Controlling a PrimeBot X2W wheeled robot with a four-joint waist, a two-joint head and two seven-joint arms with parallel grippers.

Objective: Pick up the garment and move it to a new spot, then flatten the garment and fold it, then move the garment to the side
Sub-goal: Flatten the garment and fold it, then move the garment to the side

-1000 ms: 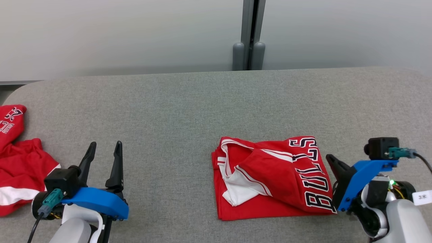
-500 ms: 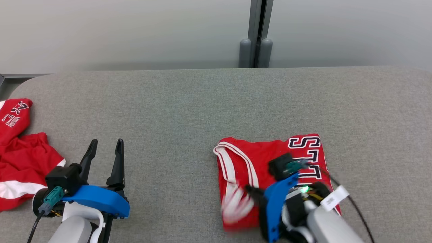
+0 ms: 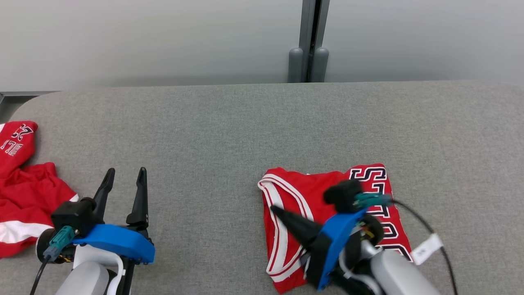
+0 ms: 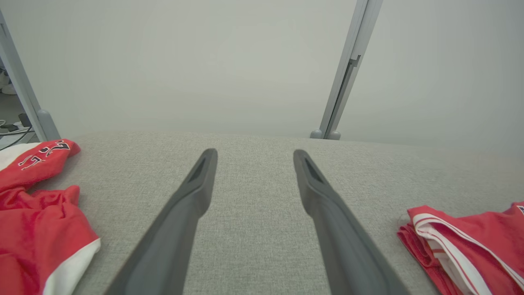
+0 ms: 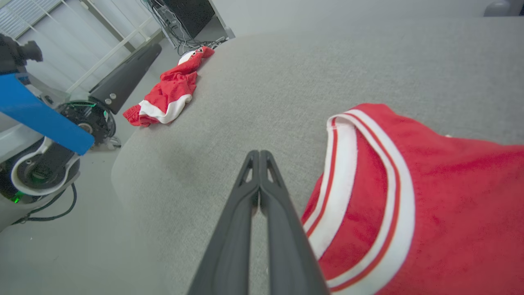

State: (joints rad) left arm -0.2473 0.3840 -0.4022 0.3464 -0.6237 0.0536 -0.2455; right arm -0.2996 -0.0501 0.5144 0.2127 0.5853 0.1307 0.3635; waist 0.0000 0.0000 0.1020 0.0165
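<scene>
The folded Bulls jersey (image 3: 311, 190) at 5 o'clock is seemingly smoothed by the right pincer (image 3: 273, 208), pressed together; the left pincer (image 3: 126, 170) is spread apart. Next, an edge must be gripped.

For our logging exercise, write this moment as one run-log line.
left claw: open, empty, above grey fabric table | right claw: shut, empty, at edge of folded red white-trimmed jersey | crumpled red garment: far left

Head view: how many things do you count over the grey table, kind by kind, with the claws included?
Red Bulls garments: 2 (folded jersey, crumpled garment)
Claws: 2 (left claw open, right claw shut)
Total: 4
</scene>
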